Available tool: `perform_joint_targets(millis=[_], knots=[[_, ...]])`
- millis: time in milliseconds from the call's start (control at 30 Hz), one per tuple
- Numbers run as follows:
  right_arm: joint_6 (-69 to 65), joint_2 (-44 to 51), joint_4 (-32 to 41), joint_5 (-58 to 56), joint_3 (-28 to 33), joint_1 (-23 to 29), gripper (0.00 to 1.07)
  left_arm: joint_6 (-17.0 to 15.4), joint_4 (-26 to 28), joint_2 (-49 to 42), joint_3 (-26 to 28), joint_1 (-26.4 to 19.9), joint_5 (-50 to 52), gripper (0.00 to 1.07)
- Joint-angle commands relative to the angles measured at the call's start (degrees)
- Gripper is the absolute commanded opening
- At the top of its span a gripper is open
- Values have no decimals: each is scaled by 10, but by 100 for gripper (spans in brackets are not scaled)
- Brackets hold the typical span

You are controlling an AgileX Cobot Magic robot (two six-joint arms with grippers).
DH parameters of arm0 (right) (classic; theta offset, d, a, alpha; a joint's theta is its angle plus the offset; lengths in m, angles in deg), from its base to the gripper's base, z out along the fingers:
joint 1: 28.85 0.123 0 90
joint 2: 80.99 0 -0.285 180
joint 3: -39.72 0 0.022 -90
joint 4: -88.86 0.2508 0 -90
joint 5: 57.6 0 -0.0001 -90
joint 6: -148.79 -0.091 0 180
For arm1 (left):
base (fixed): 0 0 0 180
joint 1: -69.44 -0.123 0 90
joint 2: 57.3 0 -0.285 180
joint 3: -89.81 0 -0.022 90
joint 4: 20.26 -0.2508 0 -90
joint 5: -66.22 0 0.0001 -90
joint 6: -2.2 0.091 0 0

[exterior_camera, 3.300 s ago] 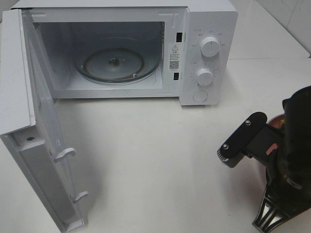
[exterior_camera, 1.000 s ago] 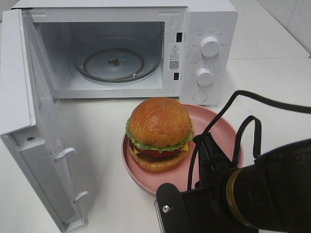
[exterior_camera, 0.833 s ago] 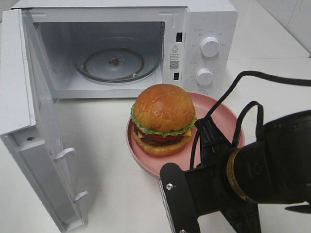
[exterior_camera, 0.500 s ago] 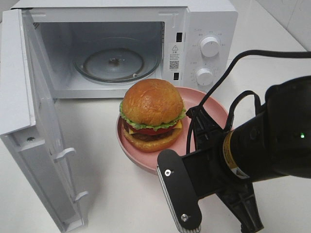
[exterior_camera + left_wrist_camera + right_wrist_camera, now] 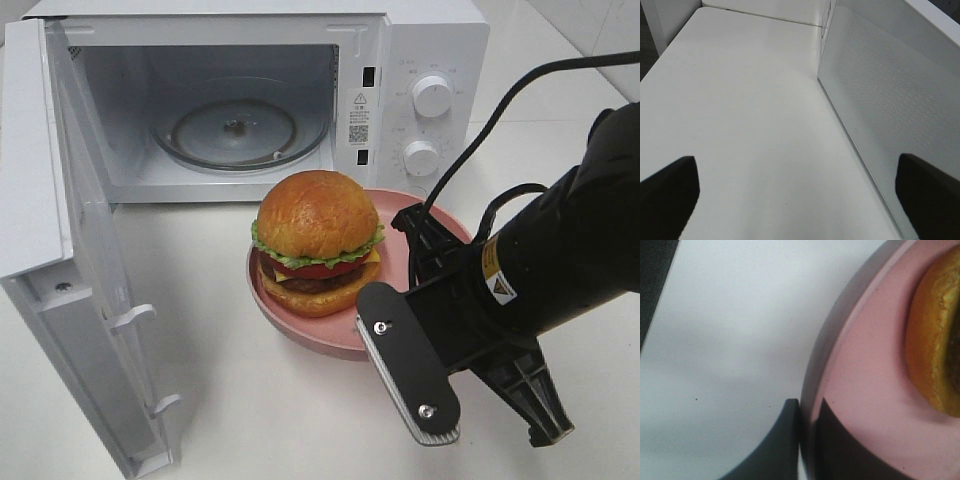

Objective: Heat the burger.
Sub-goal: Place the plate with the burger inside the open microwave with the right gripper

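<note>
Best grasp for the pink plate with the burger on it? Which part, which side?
Pinch the thin raised rim of the pink plate from the right arm's side: the burger sits off-centre toward the other edge, leaving bare plate there. The right end effector is shut on that rim, one finger on each face.

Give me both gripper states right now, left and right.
Left gripper: open, nothing between the fingers.
Right gripper: closed on the rim of the pink plate.
</note>
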Motion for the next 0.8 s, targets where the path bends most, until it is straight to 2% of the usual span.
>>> perform_joint_targets(millis=[33, 100, 133, 300, 800], knots=[[49, 7, 27, 27, -9, -15, 0, -1, 2, -10, 1, 1, 6, 100], [101, 7, 72, 28, -9, -34, 0, -1, 2, -10, 1, 1, 6, 100], [101, 7, 72, 28, -9, -34, 0, -1, 2, -10, 1, 1, 6, 100], [76, 7, 17, 29, -9, -40, 0, -1, 2, -10, 1, 1, 6, 100], [53, 0, 8, 71, -22, -40, 0, -1, 2, -10, 1, 1, 6, 100]])
